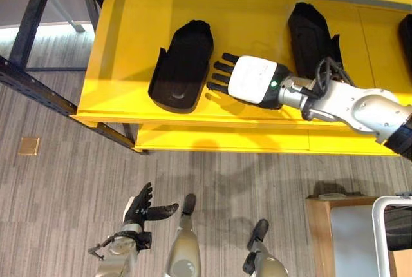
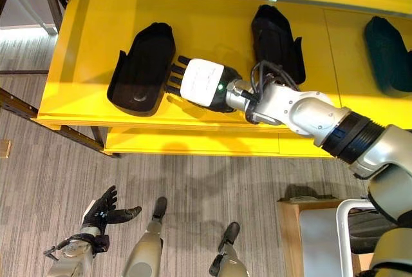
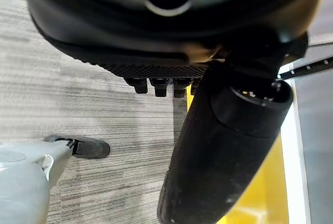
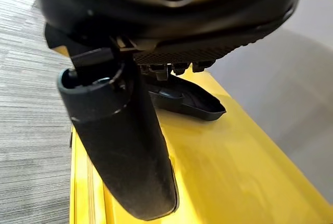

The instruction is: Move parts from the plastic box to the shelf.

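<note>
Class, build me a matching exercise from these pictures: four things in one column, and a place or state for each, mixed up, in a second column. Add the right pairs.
Things:
1. right hand
2. left hand
3. leftmost black part
4. yellow shelf

Places or states:
A. low down, above the grey floor, fingers spread, holding nothing
B. carries several black parts
C. over the shelf, fingers straight, beside a black part
D. lies on the shelf at the right hand's fingertips

Pairs: 1-C, 2-A, 3-D, 4-B
</note>
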Robot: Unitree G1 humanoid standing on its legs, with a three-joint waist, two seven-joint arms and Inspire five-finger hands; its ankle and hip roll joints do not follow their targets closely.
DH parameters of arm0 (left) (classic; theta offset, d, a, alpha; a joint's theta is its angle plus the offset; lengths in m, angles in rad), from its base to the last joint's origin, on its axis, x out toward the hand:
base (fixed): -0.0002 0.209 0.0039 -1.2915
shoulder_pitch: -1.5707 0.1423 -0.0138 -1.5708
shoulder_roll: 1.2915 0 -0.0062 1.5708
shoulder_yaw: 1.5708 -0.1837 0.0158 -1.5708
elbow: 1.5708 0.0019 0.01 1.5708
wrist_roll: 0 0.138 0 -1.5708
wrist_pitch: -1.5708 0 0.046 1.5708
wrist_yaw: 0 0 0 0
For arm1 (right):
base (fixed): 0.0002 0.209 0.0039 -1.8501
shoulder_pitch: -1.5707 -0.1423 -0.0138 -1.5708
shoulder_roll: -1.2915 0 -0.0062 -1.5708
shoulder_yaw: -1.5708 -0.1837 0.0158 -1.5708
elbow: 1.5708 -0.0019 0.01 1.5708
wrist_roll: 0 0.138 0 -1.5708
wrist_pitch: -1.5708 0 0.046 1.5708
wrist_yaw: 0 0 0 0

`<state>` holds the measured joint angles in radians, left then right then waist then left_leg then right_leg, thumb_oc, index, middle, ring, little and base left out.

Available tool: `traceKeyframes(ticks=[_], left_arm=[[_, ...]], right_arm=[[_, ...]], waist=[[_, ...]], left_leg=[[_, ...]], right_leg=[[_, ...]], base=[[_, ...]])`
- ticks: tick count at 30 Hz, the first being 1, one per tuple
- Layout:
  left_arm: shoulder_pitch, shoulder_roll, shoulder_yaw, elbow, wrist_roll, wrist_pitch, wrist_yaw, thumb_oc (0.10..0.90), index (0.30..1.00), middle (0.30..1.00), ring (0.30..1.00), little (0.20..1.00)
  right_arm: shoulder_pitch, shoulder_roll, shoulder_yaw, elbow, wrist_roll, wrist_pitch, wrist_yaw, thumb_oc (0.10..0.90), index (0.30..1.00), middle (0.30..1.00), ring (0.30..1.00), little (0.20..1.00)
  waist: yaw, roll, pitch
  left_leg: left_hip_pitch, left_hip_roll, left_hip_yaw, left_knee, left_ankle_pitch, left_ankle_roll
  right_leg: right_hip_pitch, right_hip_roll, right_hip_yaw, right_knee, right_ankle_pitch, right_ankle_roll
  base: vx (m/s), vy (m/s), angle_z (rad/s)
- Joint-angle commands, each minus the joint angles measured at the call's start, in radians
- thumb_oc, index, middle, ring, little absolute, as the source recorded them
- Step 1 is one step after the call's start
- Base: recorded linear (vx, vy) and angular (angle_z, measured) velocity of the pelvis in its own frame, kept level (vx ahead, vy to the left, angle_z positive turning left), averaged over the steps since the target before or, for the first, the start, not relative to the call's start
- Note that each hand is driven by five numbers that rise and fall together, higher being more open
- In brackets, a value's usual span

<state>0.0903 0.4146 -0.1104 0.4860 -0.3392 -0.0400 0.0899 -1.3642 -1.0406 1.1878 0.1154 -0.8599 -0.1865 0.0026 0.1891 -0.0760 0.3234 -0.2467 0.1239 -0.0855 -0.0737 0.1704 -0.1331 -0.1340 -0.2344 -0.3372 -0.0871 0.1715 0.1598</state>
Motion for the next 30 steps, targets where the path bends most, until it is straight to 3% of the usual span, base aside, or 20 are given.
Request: traceKeyframes(ticks=[1, 2, 3, 4, 7, 9, 13, 15, 16, 18, 20, 22, 30], left_arm=[[0.015, 0.043, 0.017, -0.044, 0.028, -0.033, -0.01, 0.9, 1.0, 1.0, 1.0, 1.0], [0.015, 0.045, 0.017, -0.044, 0.028, -0.033, -0.01, 0.9, 1.0, 1.0, 1.0, 1.0], [0.018, 0.033, 0.035, -0.089, 0.069, -0.043, -0.004, 0.9, 1.0, 1.0, 1.0, 1.0], [0.024, 0.035, 0.04, -0.113, 0.076, -0.047, -0.002, 0.9, 1.0, 1.0, 1.0, 1.0], [0.034, 0.044, 0.047, -0.17, 0.114, -0.055, 0.001, 0.9, 1.0, 1.0, 1.0, 1.0], [0.044, 0.06, 0.058, -0.233, 0.165, -0.067, 0.011, 0.9, 1.0, 1.0, 1.0, 1.0], [0.063, 0.079, 0.078, -0.329, 0.243, -0.086, 0.031, 0.9, 1.0, 1.0, 1.0, 1.0], [0.073, 0.095, 0.099, -0.401, 0.301, -0.104, 0.049, 0.9, 1.0, 1.0, 1.0, 1.0], [0.089, 0.129, 0.138, -0.505, 0.469, -0.129, 0.133, 0.9, 1.0, 1.0, 1.0, 1.0], [0.115, 0.157, 0.186, -0.555, 0.626, -0.126, 0.244, 0.9, 1.0, 1.0, 1.0, 1.0], [0.119, 0.157, 0.186, -0.557, 0.63, -0.126, 0.247, 0.9, 1.0, 1.0, 1.0, 1.0], [0.12, 0.217, 0.198, -0.556, 0.857, -0.088, 0.357, 0.9, 1.0, 1.0, 1.0, 1.0], [0.081, 0.289, 0.15, -0.435, 1.127, 0.008, 0.431, 0.9, 1.0, 1.0, 1.0, 1.0]], right_arm=[[0.01, -0.056, -0.139, -0.073, 0.054, 0.056, -0.069, 0.9, 1.0, 1.0, 1.0, 1.0], [0.013, -0.057, -0.143, -0.074, 0.053, 0.055, -0.068, 0.9, 1.0, 1.0, 1.0, 1.0], [0.143, -0.067, -0.28, -0.118, 0.08, 0.063, -0.1, 0.9, 1.0, 1.0, 1.0, 1.0], [0.229, -0.062, -0.362, -0.145, 0.097, 0.063, -0.112, 0.9, 1.0, 1.0, 1.0, 1.0], [0.381, -0.036, -0.503, -0.195, 0.124, 0.058, -0.129, 0.9, 1.0, 1.0, 1.0, 1.0], [0.573, 0.013, -0.667, -0.245, 0.193, 0.042, -0.146, 0.9, 1.0, 1.0, 1.0, 1.0], [0.791, 0.107, -0.843, -0.317, 0.272, 0.015, -0.171, 0.9, 1.0, 1.0, 1.0, 1.0], [0.891, 0.167, -0.91, -0.354, 0.31, -0.003, -0.18, 0.9, 1.0, 1.0, 1.0, 1.0], [1.082, 0.341, -1.006, -0.401, 0.49, -0.059, -0.187, 0.9, 1.0, 1.0, 1.0, 1.0], [1.195, 0.464, -1.018, -0.403, 0.655, -0.095, -0.172, 0.9, 1.0, 1.0, 1.0, 1.0], [1.196, 0.466, -1.017, -0.403, 0.655, -0.096, -0.172, 0.9, 1.0, 1.0, 1.0, 1.0], [1.249, 0.535, -1.011, -0.381, 0.783, -0.131, -0.183, 0.9, 1.0, 1.0, 1.0, 1.0], [1.273, 0.552, -1.019, -0.371, 0.894, -0.166, -0.2, 0.9, 1.0, 1.0, 1.0, 1.0]], waist=[[0.0, -0.04, -0.09], [0.0, -0.042, -0.09], [-0.016, -0.023, -0.102], [-0.017, -0.023, -0.106], [-0.021, -0.018, -0.115], [-0.025, -0.013, -0.124], [-0.033, -0.006, -0.14], [-0.04, 0.0, -0.148], [-0.057, 0.009, -0.161], [-0.069, 0.009, -0.169], [-0.07, 0.007, -0.17], [-0.089, 0.01, -0.172], [-0.113, 0.008, -0.18]], left_leg=[[0.048, 0.011, 0.032, -0.014, -0.063, 0.024], [0.048, 0.011, 0.032, -0.014, -0.063, 0.024], [0.06, 0.012, 0.036, -0.014, -0.067, 0.025], [0.066, 0.012, 0.037, -0.014, -0.069, 0.026], [0.076, 0.014, 0.042, -0.014, -0.073, 0.025], [0.085, 0.016, 0.046, -0.014, -0.074, 0.024], [0.089, 0.017, 0.05, -0.014, -0.076, 0.022], [0.095, 0.018, 0.053, -0.014, -0.077, 0.021], [0.115, 0.021, 0.062, -0.014, -0.083, 0.021], [0.135, 0.025, 0.072, -0.014, -0.092, 0.02], [0.136, 0.025, 0.073, -0.014, -0.092, 0.02], [0.151, 0.031, 0.089, -0.014, -0.099, 0.019], [0.162, 0.038, 0.115, -0.014, -0.106, 0.021]], right_leg=[[0.064, -0.038, -0.011, 0.0, -0.006, 0.03], [0.064, -0.039, -0.011, 0.0, -0.006, 0.03], [0.076, -0.04, -0.008, 0.0, -0.006, 0.032], [0.08, -0.04, -0.007, 0.0, -0.006, 0.033], [0.089, -0.043, -0.007, 0.0, -0.008, 0.035], [0.097, -0.045, -0.009, 0.0, -0.008, 0.038], [0.101, -0.05, -0.008, 0.0, -0.006, 0.043], [0.105, -0.051, -0.007, 0.0, -0.006, 0.045], [0.117, -0.051, -0.002, 0.0, -0.011, 0.045], [0.127, -0.051, 0.008, 0.0, -0.015, 0.044], [0.128, -0.051, 0.009, 0.0, -0.016, 0.044], [0.127, -0.049, 0.018, 0.0, -0.017, 0.044], [0.109, -0.043, 0.043, 0.0, -0.014, 0.044]], base=[[0.0, 0.0, 0.0], [0.0, 0.0, 0.0], [0.0, 0.0, 0.0], [0.0, 0.0, 0.0], [0.0, 0.014, 0.0], [0.01, 0.024, -0.09], [0.01, 0.016, -0.03], [0.03, 0.03, -0.12], [0.07, 0.033, -0.09], [0.08, 0.018, -0.07], [0.04, 0.001, -0.19], [0.04, 0.007, -0.15], [0.02, 0.012, -0.13]])
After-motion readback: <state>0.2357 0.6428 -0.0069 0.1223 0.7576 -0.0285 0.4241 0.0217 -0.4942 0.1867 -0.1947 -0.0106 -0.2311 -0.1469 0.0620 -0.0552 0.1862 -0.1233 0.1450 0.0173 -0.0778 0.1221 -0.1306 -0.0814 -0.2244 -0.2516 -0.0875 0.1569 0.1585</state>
